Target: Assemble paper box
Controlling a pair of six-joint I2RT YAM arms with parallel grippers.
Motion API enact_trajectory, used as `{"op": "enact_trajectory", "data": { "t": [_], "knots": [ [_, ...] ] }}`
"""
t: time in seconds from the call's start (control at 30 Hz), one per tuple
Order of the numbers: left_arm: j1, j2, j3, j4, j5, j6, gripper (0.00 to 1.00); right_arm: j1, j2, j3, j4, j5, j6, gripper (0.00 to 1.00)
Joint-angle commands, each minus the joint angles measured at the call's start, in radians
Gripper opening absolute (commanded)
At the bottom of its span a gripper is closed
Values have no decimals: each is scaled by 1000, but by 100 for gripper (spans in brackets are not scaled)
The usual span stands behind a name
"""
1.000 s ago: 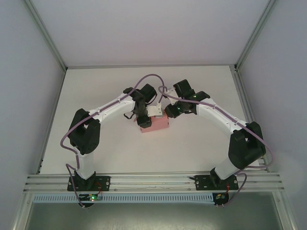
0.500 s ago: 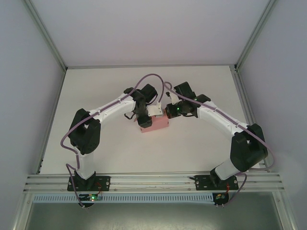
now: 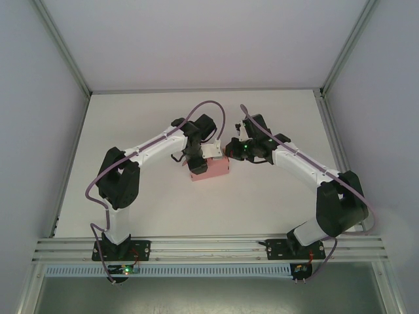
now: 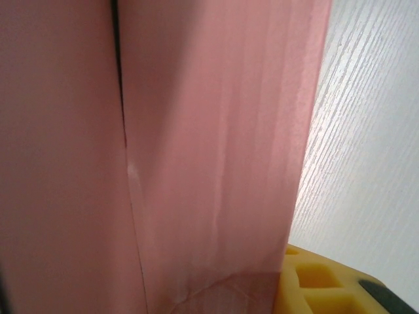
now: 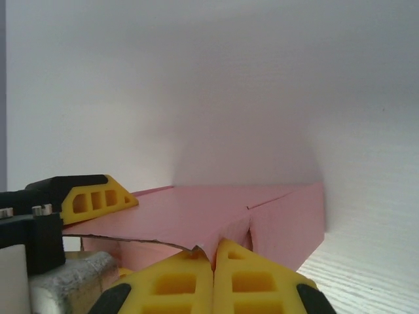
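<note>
The paper box (image 3: 211,169) is a small pink rectangular box lying on the white table between the two arms. My left gripper (image 3: 200,157) is shut on its left part. In the left wrist view the pink card (image 4: 209,157) fills most of the picture, pressed against one yellow finger (image 4: 327,284). My right gripper (image 3: 229,150) is at the box's right end. In the right wrist view its fingertips (image 5: 196,261) are shut together, touching the edge of the box's end flap (image 5: 196,219). The left gripper's yellow finger (image 5: 95,196) presses on the box's side.
The white table (image 3: 144,209) is walled by pale panels with metal posts at the back corners (image 3: 85,91). An aluminium rail (image 3: 209,247) runs along the near edge, where both arm bases are bolted. Purple cables (image 3: 209,104) arch over both wrists.
My right gripper has closed and swung in against the right end of the box. The left gripper keeps its hold.
</note>
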Motion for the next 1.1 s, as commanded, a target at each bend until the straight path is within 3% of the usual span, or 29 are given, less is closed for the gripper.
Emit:
{"op": "enact_trajectory", "data": {
  "t": [0.0, 0.13, 0.43, 0.63, 0.87, 1.0, 1.03, 1.07],
  "knots": [
    [-7, 40, 14, 116, -12, -16, 35, 31, -8, 53, -56, -174, -40, 0],
    [-5, 41, 6, 118, 0, 8, 35, 25, -14, 4, -82, 23, -222, 0],
    [0, 49, 26, 105, 3, 40, 35, 36, -130, -222, 108, 278, -565, 0],
    [1, 63, 50, 129, 16, -9, 35, 63, -202, -380, 336, 232, -524, 0],
    [3, 45, 57, 165, 23, -63, 41, 138, -210, -424, 427, 463, -409, 0],
    [3, 12, 47, 178, 28, -93, 59, 170, -243, -420, 403, 541, -378, 0],
    [3, -3, 41, 182, 30, -97, 71, 175, -250, -416, 390, 560, -371, 0],
    [2, -17, 35, 188, 30, -102, 93, 179, -258, -416, 383, 568, -365, 0]
  ]
}}
